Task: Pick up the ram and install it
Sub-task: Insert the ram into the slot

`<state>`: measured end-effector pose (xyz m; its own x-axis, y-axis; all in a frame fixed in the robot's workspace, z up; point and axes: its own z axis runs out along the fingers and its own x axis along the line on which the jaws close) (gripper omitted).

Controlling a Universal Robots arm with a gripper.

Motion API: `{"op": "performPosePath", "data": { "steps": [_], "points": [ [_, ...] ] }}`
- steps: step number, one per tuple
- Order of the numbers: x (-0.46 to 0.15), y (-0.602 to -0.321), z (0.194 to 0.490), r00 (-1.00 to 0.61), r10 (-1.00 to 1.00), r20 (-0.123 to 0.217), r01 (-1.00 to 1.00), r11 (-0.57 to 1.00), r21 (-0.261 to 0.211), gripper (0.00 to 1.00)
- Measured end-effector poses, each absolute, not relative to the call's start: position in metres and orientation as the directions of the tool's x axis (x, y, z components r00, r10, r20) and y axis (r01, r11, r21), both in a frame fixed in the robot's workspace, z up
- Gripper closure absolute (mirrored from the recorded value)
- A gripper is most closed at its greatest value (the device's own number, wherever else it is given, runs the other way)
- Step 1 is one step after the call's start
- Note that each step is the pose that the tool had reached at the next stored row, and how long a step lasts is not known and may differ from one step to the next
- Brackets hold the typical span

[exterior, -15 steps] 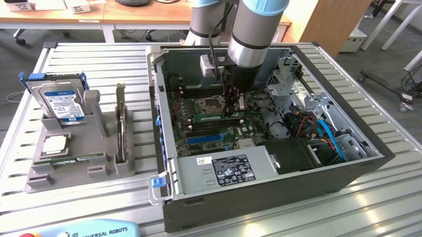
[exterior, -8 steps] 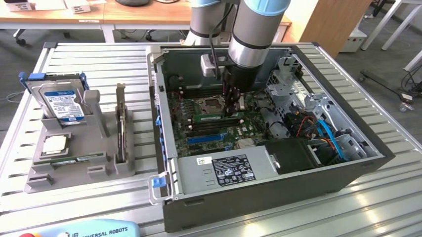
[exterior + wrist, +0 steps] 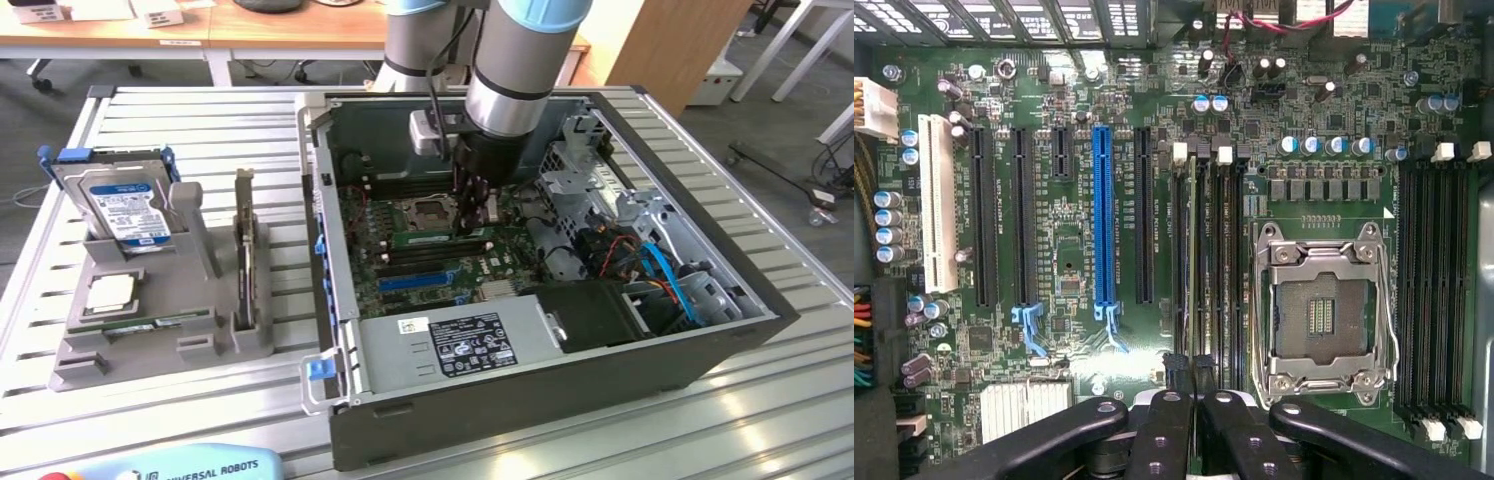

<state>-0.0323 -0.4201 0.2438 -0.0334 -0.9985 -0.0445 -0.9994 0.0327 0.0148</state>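
Observation:
The ram (image 3: 1192, 250) is a thin green stick standing edge-on in a memory slot of the motherboard, just beside the processor socket (image 3: 1324, 310). In the exterior view the ram (image 3: 430, 239) shows as a green strip below the socket (image 3: 430, 212). My gripper (image 3: 1194, 385) is shut, its black fingers (image 3: 1166, 430) pressed together over one end of that slot. Whether the tips touch the ram I cannot tell. Seen from outside, the gripper (image 3: 477, 228) reaches straight down into the open computer case (image 3: 534, 400).
A grey holder (image 3: 80, 365) at the exterior view's left carries a hard drive (image 3: 127, 205), a dark expansion card (image 3: 244, 255), a square silver chip (image 3: 110, 292) and another green stick (image 3: 140, 325). Case walls, the drive cage (image 3: 587, 170) and blue cables (image 3: 667, 275) stand clear of the arm.

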Motion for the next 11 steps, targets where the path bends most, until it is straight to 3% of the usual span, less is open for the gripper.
{"op": "performPosePath", "data": {
  "steps": [11],
  "points": [
    [-0.0323,-0.4201,0.2439,-0.008,-0.999,-0.044,-1.000,0.007,0.015,0.89]
  ]
}}
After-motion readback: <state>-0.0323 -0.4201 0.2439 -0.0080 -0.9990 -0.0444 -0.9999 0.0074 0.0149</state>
